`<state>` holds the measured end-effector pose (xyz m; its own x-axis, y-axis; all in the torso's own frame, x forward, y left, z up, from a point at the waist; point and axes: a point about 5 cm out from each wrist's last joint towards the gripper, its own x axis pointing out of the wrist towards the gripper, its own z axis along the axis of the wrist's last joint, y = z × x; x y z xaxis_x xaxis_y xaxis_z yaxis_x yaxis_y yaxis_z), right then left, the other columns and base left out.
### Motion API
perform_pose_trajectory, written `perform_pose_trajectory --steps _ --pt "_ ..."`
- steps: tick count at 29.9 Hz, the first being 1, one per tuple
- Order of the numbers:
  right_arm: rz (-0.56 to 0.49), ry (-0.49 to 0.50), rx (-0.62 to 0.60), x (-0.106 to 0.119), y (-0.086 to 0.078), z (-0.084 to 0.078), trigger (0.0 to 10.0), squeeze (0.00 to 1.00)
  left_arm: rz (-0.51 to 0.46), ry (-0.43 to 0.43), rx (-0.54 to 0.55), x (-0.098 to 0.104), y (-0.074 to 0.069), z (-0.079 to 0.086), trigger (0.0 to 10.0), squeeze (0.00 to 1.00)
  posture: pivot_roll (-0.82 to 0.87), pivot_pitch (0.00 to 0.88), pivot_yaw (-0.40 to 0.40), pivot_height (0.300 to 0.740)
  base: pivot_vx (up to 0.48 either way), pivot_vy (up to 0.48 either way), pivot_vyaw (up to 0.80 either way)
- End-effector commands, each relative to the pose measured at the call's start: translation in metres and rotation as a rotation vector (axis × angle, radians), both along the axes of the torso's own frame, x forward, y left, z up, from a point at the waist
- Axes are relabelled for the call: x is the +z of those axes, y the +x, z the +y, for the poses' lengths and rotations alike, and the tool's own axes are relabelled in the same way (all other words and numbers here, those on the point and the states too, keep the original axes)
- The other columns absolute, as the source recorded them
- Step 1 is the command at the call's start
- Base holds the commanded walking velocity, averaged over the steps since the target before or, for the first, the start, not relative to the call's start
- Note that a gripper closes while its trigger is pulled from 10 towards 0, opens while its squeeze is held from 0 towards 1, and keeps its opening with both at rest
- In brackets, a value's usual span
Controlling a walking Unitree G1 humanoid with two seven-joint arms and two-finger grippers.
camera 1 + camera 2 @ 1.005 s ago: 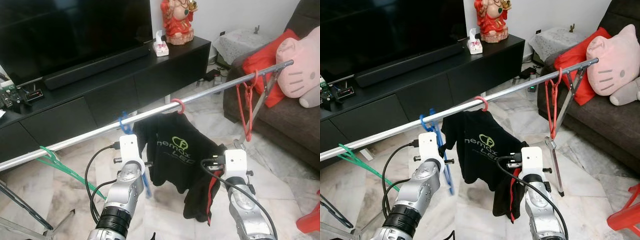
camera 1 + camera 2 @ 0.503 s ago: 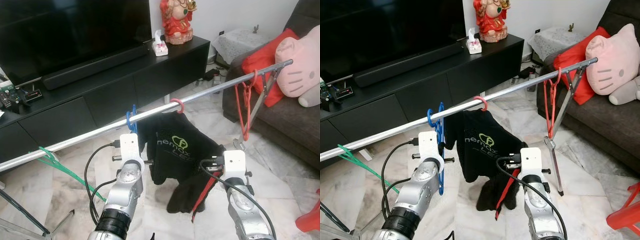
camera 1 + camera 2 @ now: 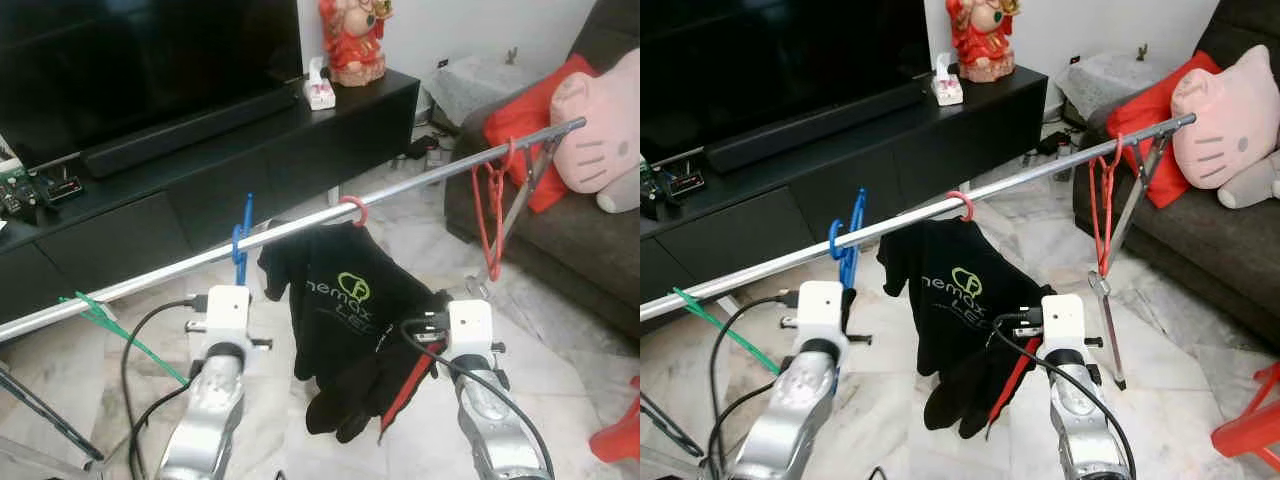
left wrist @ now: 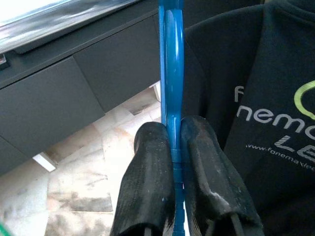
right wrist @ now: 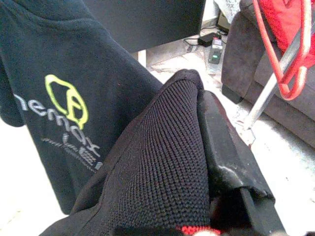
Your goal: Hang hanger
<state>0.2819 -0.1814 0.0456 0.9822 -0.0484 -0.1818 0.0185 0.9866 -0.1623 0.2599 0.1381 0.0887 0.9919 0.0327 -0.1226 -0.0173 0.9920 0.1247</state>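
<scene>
A living room with a marble floor, a black TV cabinet (image 3: 200, 170) along the back and a dark sofa (image 3: 590, 250) on the robot's right; across the middle runs a long metal rail (image 3: 300, 228) of a clothes rack. A second ago the blue hanger (image 3: 240, 243) hung lower beside the left arm; since then it has been lifted and carried along the rail to the robot's left, and its hook is now at the bar but not yet hung on it. The left gripper (image 4: 177, 162) is clamped on the hanger's blue body, both fingers pressed against it. The right gripper (image 5: 216, 147) is closed on dark knit cloth (image 5: 162, 172) bunched below the black printed T-shirt (image 3: 345, 300) on its pink hanger (image 3: 354, 210). A red hanger (image 3: 490, 215) and green hanger (image 3: 100, 315) hang further off. No containers are evident.
</scene>
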Motion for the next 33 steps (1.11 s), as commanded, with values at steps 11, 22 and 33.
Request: perform_pose_trajectory --steps 11,22,33 --pt "-0.030 -0.003 0.031 0.008 0.006 0.003 10.0 0.00 0.102 0.116 -0.151 0.002 -0.034 0.006 10.0 0.00 -0.13 0.000 0.074 0.740 0.000 0.000 0.00" --pt "-0.028 -0.022 0.056 0.010 0.010 0.005 10.0 0.00 0.227 0.116 -0.156 -0.012 -0.038 -0.005 10.0 0.00 -0.14 0.000 0.074 0.740 0.000 0.000 0.00" --pt "-0.035 -0.030 0.060 0.010 0.007 0.004 10.0 0.00 0.145 0.100 -0.168 0.000 -0.050 0.002 10.0 0.00 -0.14 0.000 0.081 0.740 0.000 0.000 0.00"
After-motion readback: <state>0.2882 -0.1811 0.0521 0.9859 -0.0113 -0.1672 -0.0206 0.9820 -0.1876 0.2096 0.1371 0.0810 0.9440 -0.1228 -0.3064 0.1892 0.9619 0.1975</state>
